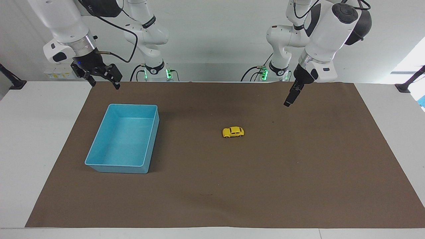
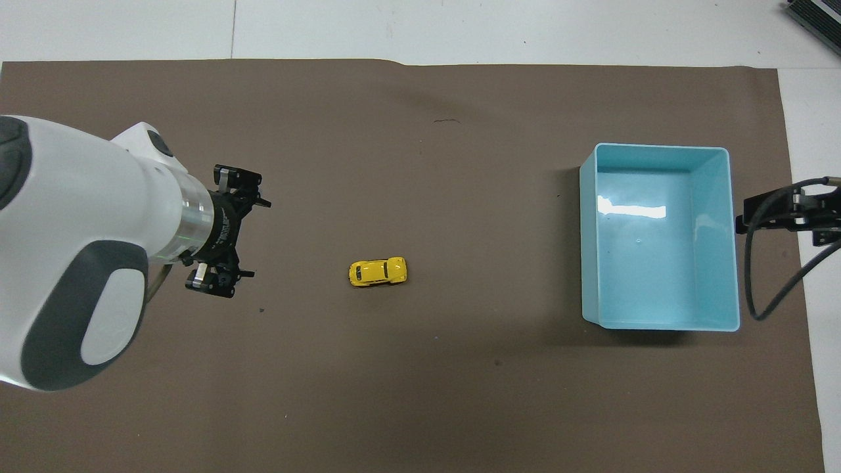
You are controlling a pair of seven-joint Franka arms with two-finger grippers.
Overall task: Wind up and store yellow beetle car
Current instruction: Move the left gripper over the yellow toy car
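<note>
The yellow beetle car (image 1: 233, 132) (image 2: 377, 271) stands on its wheels near the middle of the brown mat. The blue bin (image 1: 132, 105) (image 2: 657, 147) sits empty toward the right arm's end of the table. My left gripper (image 1: 287, 103) (image 2: 261, 240) is open and empty. It hangs in the air over the mat, between the car and the left arm's end, apart from the car. My right gripper (image 1: 105, 84) (image 2: 739, 223) is open and empty. It waits in the air beside the bin, over the mat's edge at the right arm's end.
The brown mat (image 1: 232, 186) covers most of the white table (image 1: 30, 139). Black clamps (image 1: 13, 83) stand at the table's corners near the robots. A cable (image 2: 769, 289) hangs from the right gripper beside the bin.
</note>
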